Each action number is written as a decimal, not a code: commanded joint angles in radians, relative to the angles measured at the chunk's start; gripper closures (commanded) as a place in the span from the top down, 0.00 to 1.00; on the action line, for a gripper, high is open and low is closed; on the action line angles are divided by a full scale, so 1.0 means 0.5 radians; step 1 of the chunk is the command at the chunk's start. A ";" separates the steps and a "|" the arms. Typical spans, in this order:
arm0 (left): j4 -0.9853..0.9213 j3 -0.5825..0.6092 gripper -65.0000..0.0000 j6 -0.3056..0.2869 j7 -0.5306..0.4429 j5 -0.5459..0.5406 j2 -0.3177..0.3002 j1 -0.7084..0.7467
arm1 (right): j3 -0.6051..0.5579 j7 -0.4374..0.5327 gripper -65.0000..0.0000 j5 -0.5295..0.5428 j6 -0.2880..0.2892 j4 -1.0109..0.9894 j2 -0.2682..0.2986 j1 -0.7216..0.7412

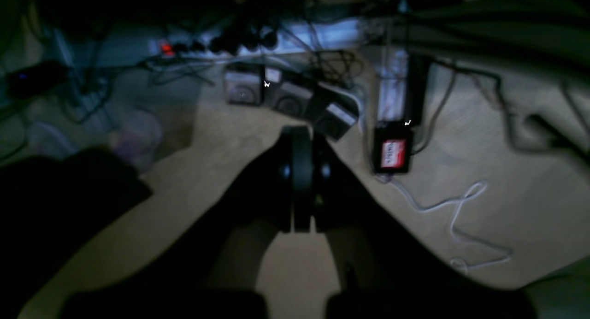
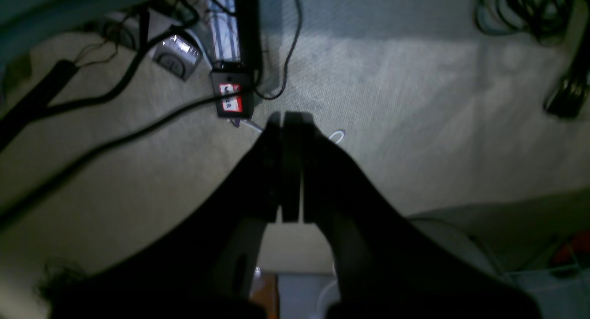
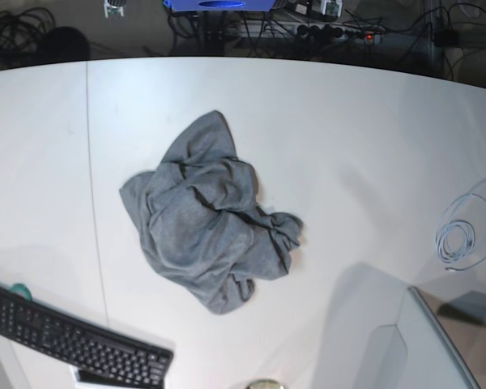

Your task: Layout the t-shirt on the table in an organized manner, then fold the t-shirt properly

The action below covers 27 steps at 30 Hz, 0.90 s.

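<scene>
T-shirt: the grey t-shirt [image 3: 206, 219] lies crumpled in a loose heap near the middle of the tabletop, folds bunched over one another; no sleeve or neckline can be made out.
Tabletop: the white tabletop [image 3: 348, 138] carries the shirt; a thin dark seam line [image 3: 95, 186] runs front to back just left of the heap in the base view.
Keyboard: a black keyboard [image 3: 69, 340] sits at the near left edge, well apart from the shirt.
Cable: a coiled pale cable [image 3: 456, 235] lies at the right side of the tabletop, well apart from the shirt.
Left pincer: the left pincer [image 1: 302, 180] is clenched with nothing between the jaws; its wrist view looks down on carpeted floor [image 1: 507, 203] with a power strip [image 1: 258, 40] and loose wires.
Right pincer: the right pincer [image 2: 290, 167] is clenched and grasps nothing; it hangs over carpet beside a small black box with a red label [image 2: 230, 95].
Arms: only a small bit of each arm appears at the top edge of the base view.
</scene>
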 commanded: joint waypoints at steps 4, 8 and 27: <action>0.253 0.003 0.00 0.009 -0.158 -0.003 -0.080 0.286 | 0.094 -0.270 0.00 0.010 -0.016 0.540 0.014 -0.296; 0.665 -0.006 0.00 0.009 -0.302 -0.007 -0.151 0.611 | 0.110 -0.356 0.00 0.010 -0.016 0.890 0.005 -0.507; 2.435 0.138 0.00 0.009 -0.088 -0.430 -0.399 0.848 | 0.107 -0.356 0.00 0.010 -0.010 2.240 -0.078 -0.679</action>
